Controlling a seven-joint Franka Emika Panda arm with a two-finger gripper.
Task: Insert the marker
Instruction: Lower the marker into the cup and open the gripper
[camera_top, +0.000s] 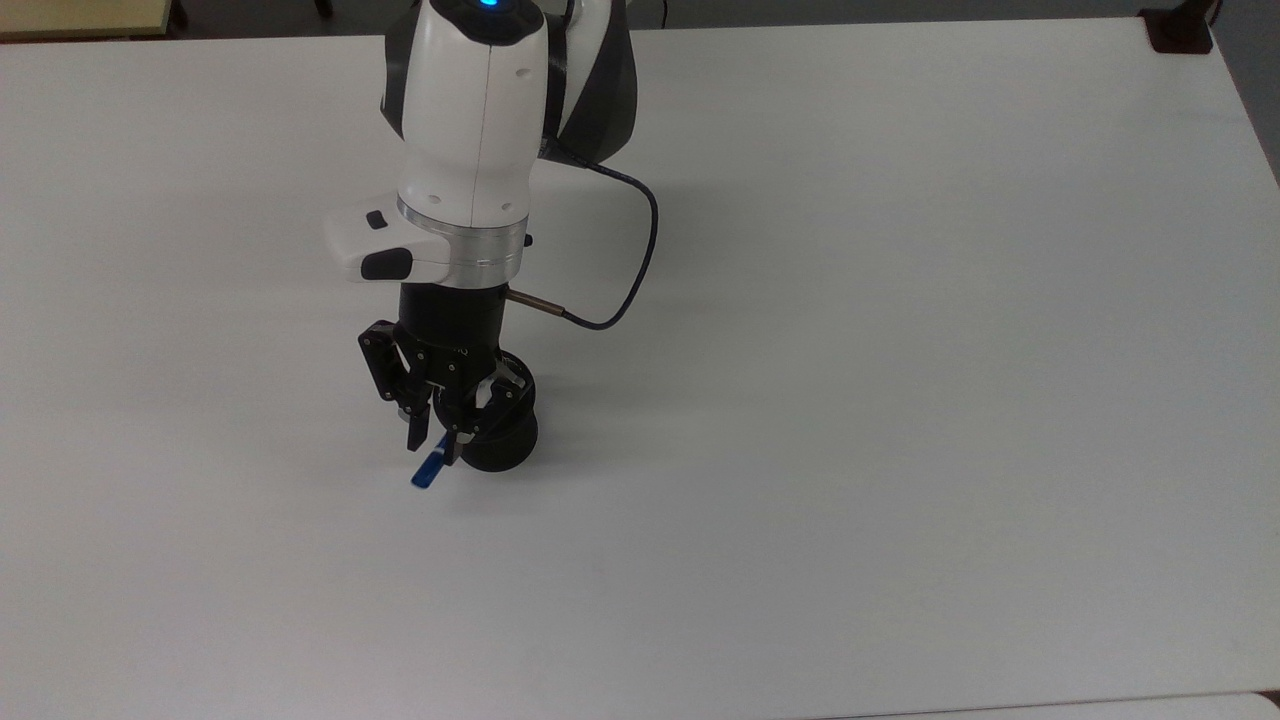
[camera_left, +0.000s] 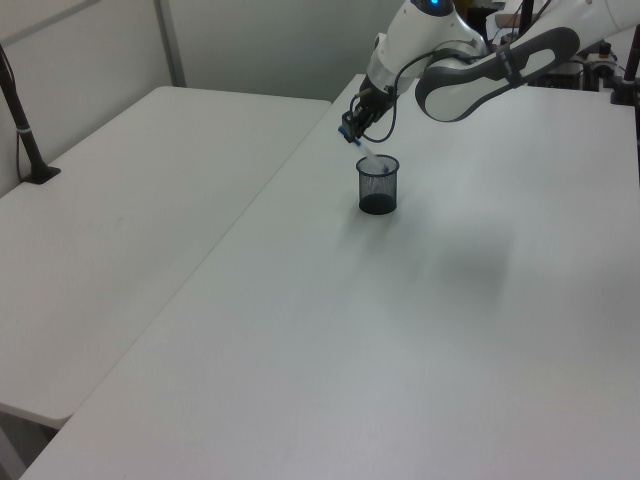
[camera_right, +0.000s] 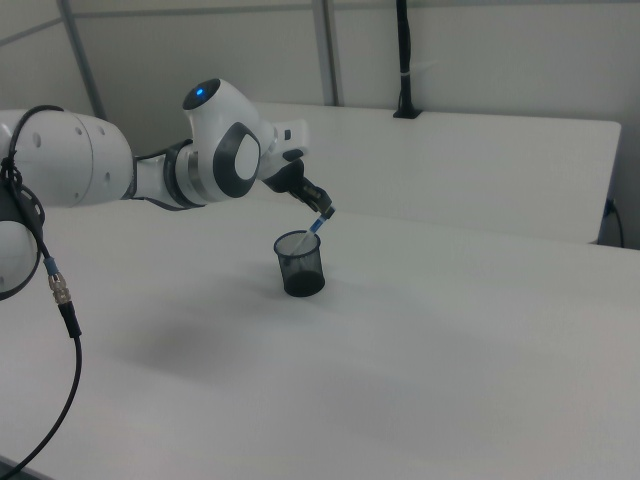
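White tables (camera_left: 150, 200), grey partition walls (camera_right: 480, 60)

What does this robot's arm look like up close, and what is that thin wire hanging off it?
The arm has glossy white rounded shells with dark grey joints, a silver ring at the wrist and a blue light on top. Its hand is black, with jointed metal links. A thin dark cable loops from the wrist.

— What sort of place is this?
— A robotics lab, or a test room. Bare white tables (camera_left: 300, 330) are pushed edge to edge, and plain grey partition walls (camera_right: 480, 60) stand behind them.
— Anything else?
— A black post (camera_right: 404, 60) is clamped at one table's far edge, and loose cables (camera_right: 60, 330) hang near the arm (camera_right: 90, 160).
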